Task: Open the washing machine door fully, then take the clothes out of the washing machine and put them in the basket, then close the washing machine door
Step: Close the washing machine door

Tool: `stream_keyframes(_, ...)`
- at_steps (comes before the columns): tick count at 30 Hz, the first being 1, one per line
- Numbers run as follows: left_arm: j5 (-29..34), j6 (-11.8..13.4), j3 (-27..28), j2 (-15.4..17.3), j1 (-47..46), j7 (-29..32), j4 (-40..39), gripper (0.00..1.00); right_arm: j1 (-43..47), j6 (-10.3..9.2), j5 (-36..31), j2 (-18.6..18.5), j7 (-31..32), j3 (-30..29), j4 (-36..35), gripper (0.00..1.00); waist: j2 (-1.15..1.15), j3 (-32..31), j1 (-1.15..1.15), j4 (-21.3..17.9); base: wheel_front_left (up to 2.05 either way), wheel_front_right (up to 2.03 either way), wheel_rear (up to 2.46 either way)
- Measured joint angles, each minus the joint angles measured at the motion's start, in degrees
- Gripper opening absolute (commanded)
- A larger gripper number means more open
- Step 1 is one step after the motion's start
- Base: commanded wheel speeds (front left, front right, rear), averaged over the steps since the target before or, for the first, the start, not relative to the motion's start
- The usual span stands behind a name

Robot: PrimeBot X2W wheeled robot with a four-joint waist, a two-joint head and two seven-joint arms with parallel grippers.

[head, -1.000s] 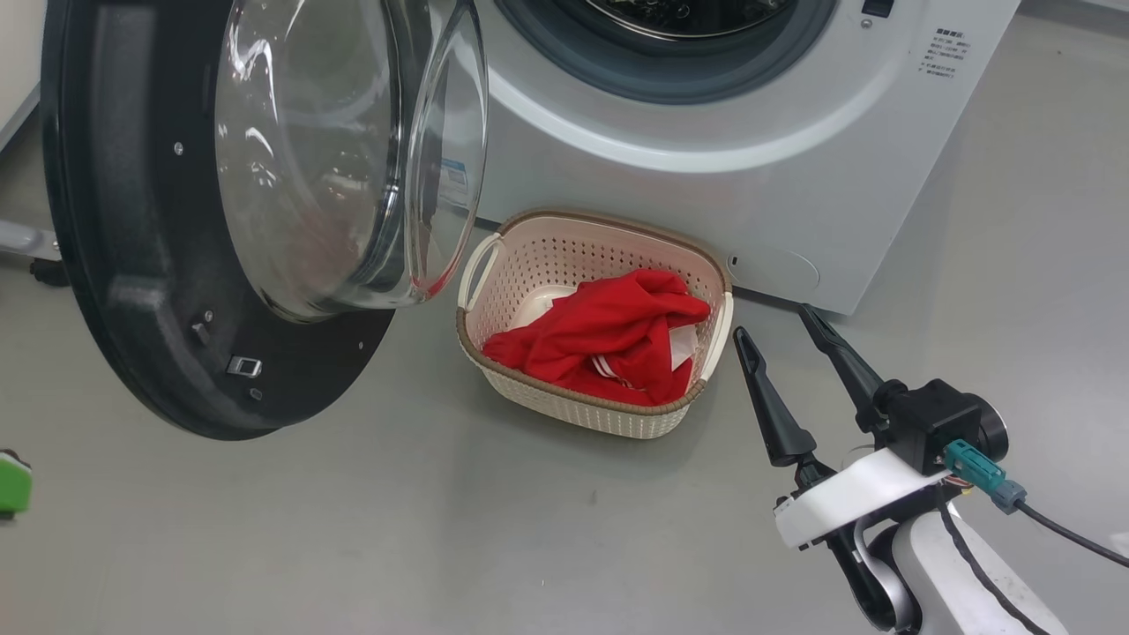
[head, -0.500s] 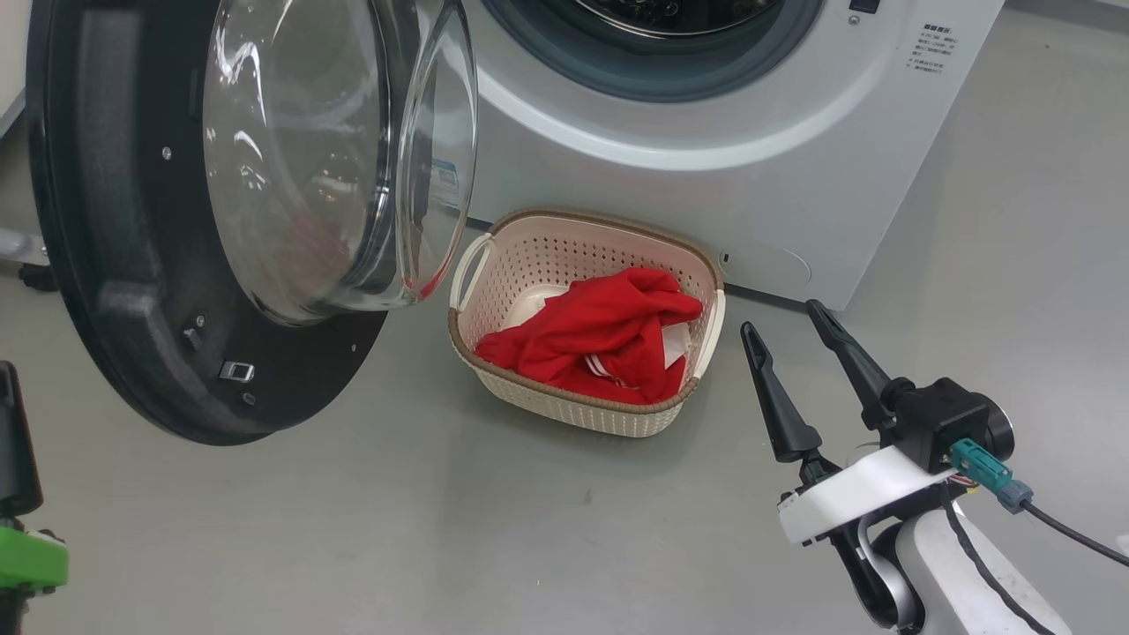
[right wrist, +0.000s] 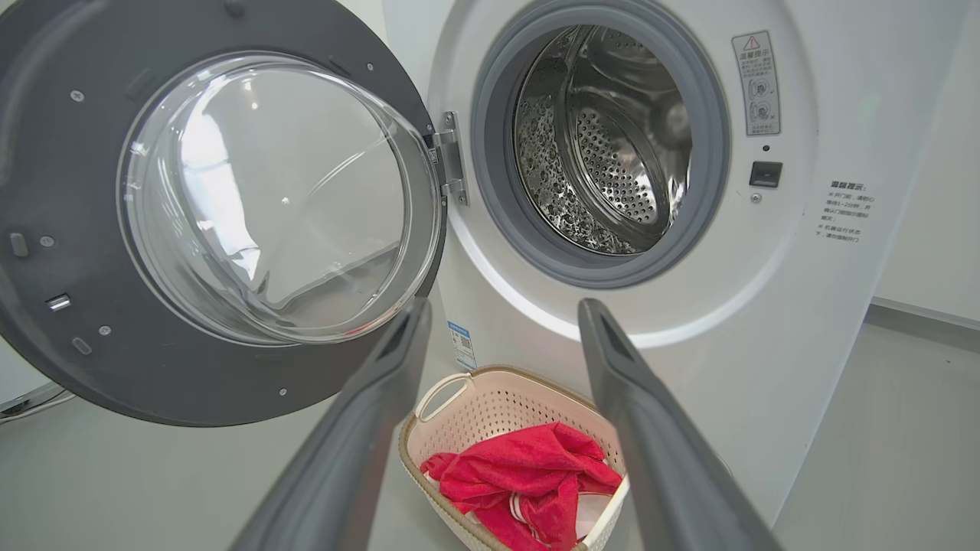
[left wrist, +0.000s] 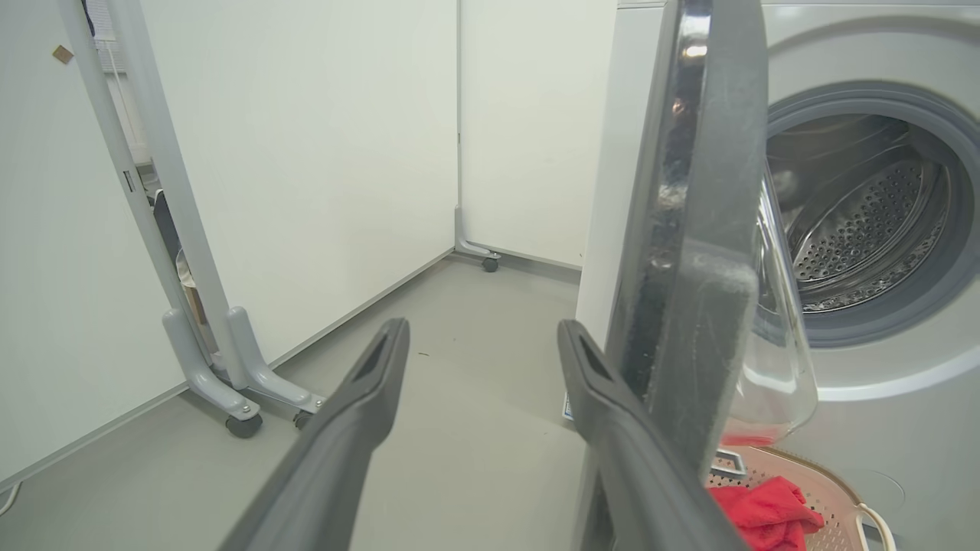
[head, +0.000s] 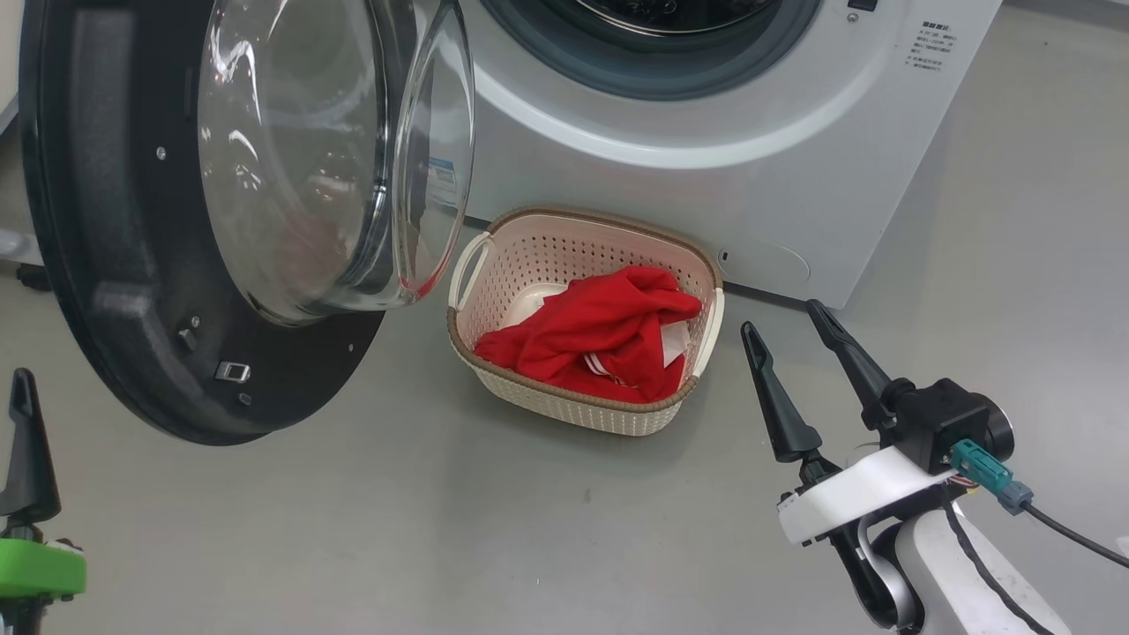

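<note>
Left claw [left wrist: 481,329] has lowered, spread wide, beside washing machine door [left wrist: 700,191].

White right forearm [head: 926,551], long black tapered jaws, teal plug [head: 977,466], black cable [head: 1072,535], green left mount [head: 40,569]

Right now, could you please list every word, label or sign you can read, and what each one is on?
Nothing reads clearly.
Grey warning sticker on the washing machine: warning triangle sign, wording too small.
Printed lines below that sticker: blurred, unreadable.
Blue sticker on its lower front: too small.
</note>
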Motion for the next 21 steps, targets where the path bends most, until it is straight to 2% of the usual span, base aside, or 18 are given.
stream_keyframes(21,1.34,-0.01,-1.44,0.38,0.0,-1.71,2.21,1.0,0.0,0.0,0.01,0.1,-0.18,0.0,0.29,1.0,0.0,-0.42,0.0,0.19,0.0,0.0,0.0)
